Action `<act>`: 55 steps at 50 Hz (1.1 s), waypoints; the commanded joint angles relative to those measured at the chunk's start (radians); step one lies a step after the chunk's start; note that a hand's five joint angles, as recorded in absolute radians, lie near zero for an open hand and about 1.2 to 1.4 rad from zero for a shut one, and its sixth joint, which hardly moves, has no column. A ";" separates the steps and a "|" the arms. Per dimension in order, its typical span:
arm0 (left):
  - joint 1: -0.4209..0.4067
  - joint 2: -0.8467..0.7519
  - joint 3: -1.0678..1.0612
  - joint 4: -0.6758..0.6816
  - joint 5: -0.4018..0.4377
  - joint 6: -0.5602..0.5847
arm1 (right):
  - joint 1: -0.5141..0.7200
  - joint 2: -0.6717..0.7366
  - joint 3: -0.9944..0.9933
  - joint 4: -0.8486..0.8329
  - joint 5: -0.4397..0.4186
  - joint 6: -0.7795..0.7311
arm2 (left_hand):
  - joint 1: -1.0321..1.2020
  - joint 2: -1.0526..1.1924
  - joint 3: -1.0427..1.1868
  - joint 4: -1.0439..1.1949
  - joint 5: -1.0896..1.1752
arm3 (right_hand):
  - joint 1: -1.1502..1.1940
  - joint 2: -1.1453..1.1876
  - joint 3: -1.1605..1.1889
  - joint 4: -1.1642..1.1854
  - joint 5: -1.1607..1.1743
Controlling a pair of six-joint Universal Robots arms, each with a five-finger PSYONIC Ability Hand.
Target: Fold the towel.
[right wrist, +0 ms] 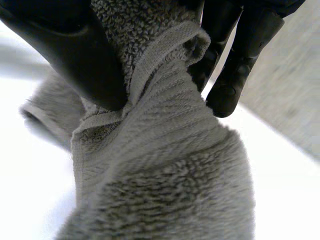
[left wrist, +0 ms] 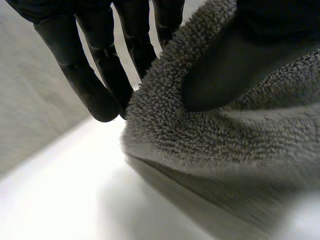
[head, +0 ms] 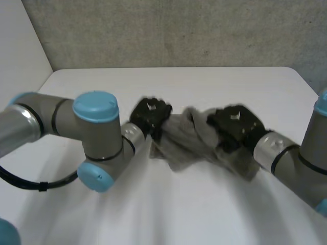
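Black fingers, left: the fingers (left wrist: 102,75) of the left hand (head: 149,116) lie straight along the fluffy edge of the grey towel (left wrist: 200,135). The thumb (left wrist: 225,70) presses the cloth from the other side. This is a pinch, so the edge cannot slip out.
Black fingers, right: the fingers (right wrist: 235,75) and thumb (right wrist: 75,55) of the right hand (head: 235,125) squeeze the flat hem (right wrist: 150,60) between them. The hem is thin and firm, so I think it is easy to grip.
Towel: it is bunched up and sags between the two hands, near the middle of the white table (head: 204,204). I cannot tell if its low part touches the table.
Why two hands: each one has its own side of the towel, so the two sides can be moved together.
Job so far: I see no neat fold yet, so I think the folding has only begun.
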 commanded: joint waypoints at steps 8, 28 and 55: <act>0.061 0.373 -0.055 0.226 -0.206 -0.165 | 0.043 -0.006 -0.078 -0.734 0.006 0.103 | -0.029 -0.097 -0.141 -0.119 -0.263 | 0.108 0.107 0.057 0.048 0.112; -0.042 0.487 -0.606 -0.075 -0.157 -0.078 | 0.036 0.105 -0.278 0.404 -0.001 -0.115 | -0.029 -0.097 -0.141 -0.119 -0.263 | 0.108 0.107 0.057 0.048 0.112; -0.007 0.484 -0.376 -0.258 -0.152 -0.073 | 0.031 0.089 -0.284 0.490 0.000 -0.128 | -0.821 -0.889 -0.933 -0.911 -1.055 | -0.983 -0.984 -1.034 -1.043 -0.979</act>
